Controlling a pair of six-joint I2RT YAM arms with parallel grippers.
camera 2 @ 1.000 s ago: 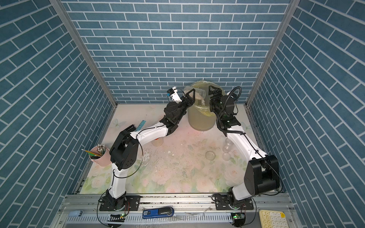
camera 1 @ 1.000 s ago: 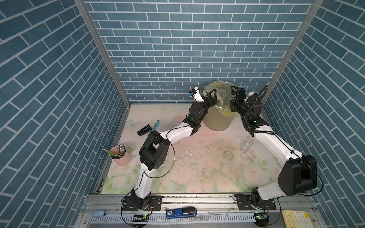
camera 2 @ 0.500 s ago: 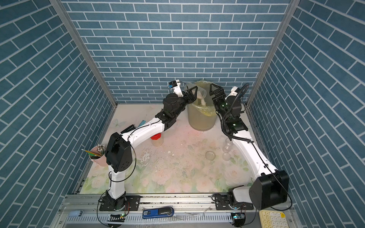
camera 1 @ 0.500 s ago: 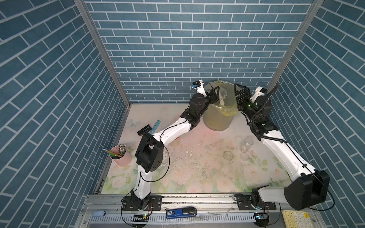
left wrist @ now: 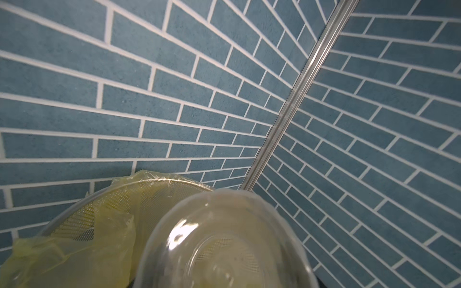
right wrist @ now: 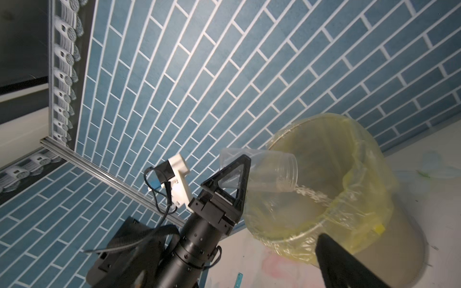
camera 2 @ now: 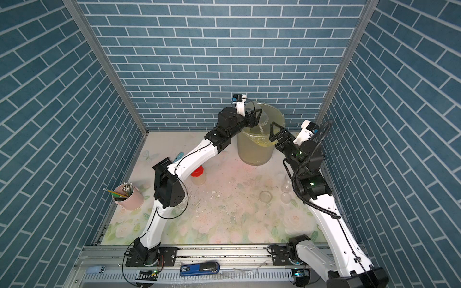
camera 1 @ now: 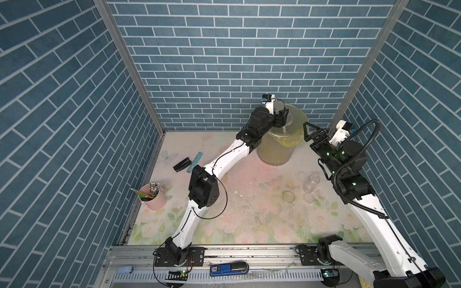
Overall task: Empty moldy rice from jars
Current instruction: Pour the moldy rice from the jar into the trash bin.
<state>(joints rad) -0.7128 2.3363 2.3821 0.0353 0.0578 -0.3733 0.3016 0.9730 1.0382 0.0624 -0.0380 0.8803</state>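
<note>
left end effector point(camera 1: 282, 117): clamped across the body of a clear, lidless jar point(right wrist: 272, 172); you hold it above the bin point(camera 1: 274, 152), inside its rim.
jar axis: near level, mouth dipped a little and aimed across the bin's opening, base toward your left wrist.
moldy rice point(right wrist: 311, 193): a thin pale stream leaves the mouth and drops into the yellow bag point(right wrist: 359, 159) lining the bin.
jar contents: the base reads see-through in the left wrist view, so I judge it almost drained.
right end effector point(camera 2: 278, 131): jaws spread wide, nothing in them; just beside the bin's rim, on the side away from your left arm.
key relation: the mouth sits over the opening. Tip steeper about the same axis, don't translate, or grains may clear the bag's edge.
red-capped jar point(camera 2: 198, 175): upright on the surface, left-arm side of the bin, partly under that arm, cap on. Left arm is nearer.
open jar point(camera 1: 311, 183): on the surface, right-arm side of the bin. Looks empty, can't confirm. Right arm is nearer.
</note>
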